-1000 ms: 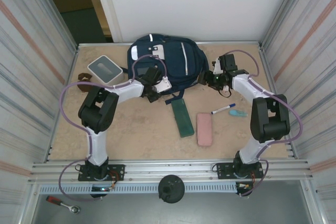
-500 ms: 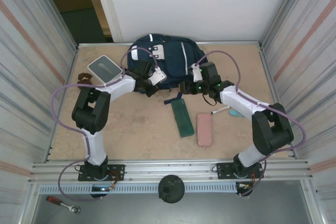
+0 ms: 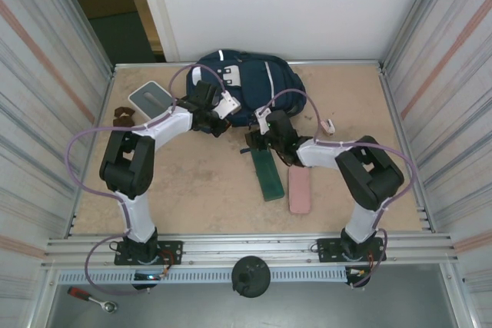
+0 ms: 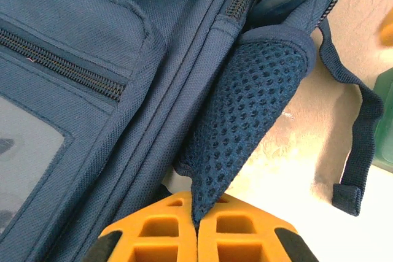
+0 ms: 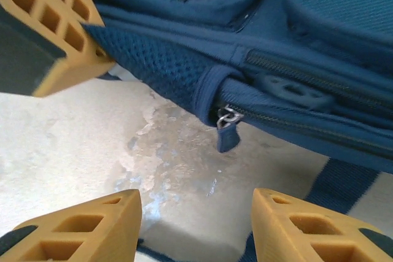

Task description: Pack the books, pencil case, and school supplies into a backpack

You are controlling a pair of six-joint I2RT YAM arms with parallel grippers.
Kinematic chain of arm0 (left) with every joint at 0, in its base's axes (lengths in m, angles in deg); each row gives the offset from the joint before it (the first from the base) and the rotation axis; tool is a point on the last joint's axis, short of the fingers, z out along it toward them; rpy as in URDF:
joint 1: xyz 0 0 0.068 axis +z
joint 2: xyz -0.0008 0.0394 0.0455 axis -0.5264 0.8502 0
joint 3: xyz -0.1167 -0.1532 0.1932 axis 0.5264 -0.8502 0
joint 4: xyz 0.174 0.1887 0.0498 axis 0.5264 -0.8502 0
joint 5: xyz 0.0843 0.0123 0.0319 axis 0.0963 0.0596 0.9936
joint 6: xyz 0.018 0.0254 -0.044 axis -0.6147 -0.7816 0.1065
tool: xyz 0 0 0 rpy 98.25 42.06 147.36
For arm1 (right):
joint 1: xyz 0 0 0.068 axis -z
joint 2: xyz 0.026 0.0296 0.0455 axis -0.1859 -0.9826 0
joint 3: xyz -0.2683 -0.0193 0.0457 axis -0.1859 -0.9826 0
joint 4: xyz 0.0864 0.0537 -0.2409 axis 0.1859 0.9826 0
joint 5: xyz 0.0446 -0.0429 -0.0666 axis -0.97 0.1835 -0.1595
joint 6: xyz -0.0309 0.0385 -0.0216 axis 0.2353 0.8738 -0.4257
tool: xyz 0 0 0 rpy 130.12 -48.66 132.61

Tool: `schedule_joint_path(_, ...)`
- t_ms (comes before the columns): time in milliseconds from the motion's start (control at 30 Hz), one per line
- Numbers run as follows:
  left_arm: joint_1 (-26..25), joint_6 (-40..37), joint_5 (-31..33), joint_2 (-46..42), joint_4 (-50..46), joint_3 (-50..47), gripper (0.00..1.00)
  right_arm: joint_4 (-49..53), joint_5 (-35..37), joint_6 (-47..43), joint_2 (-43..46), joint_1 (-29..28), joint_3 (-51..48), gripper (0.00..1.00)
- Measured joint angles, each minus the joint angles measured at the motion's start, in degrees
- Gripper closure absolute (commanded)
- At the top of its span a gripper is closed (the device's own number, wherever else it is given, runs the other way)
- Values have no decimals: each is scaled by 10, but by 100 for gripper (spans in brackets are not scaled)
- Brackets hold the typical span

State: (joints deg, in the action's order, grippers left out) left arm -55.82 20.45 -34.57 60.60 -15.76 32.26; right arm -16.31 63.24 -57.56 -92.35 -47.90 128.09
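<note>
Navy backpack (image 3: 250, 82) upper centre. Left gripper (image 3: 221, 125) at its lower-left edge. Right gripper (image 3: 255, 144) just below it, by green flat item (image 3: 267, 176). Pink pencil case (image 3: 299, 189) beside that. White-grey box (image 3: 150, 98) upper left.

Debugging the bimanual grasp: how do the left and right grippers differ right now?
The left gripper is shut, pinching the mesh pocket of the backpack; the right gripper is open and holds nothing. The left gripper touches fabric; the right gripper sits just short of the zipper pull, with bare table between its jaws. Shared: orange fingers, both at the backpack's near edge.
</note>
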Motion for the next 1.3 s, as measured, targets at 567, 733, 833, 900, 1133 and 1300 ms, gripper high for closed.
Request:
schedule_joint_path(567,1,0,-8,-1,0,0,100,-136,134,-31,-101,-30,0,58)
schedule_joint_path(733,1,4,-10,-3,0,0,100,-128,137,-29,-101,-32,21,64)
schedule_joint_path(833,1,5,-13,-8,0,0,100,-118,139,-25,-101,-34,37,71)
schedule_joint_path(900,1,5,-15,-11,0,0,100,-111,143,-19,-101,-34,45,78)
schedule_joint_path(1133,1,7,-15,-12,0,-2,100,-92,167,-3,-106,-35,56,100)
schedule_joint_path(1300,1,6,-14,-13,4,-8,100,-94,177,-2,-102,-35,45,100)
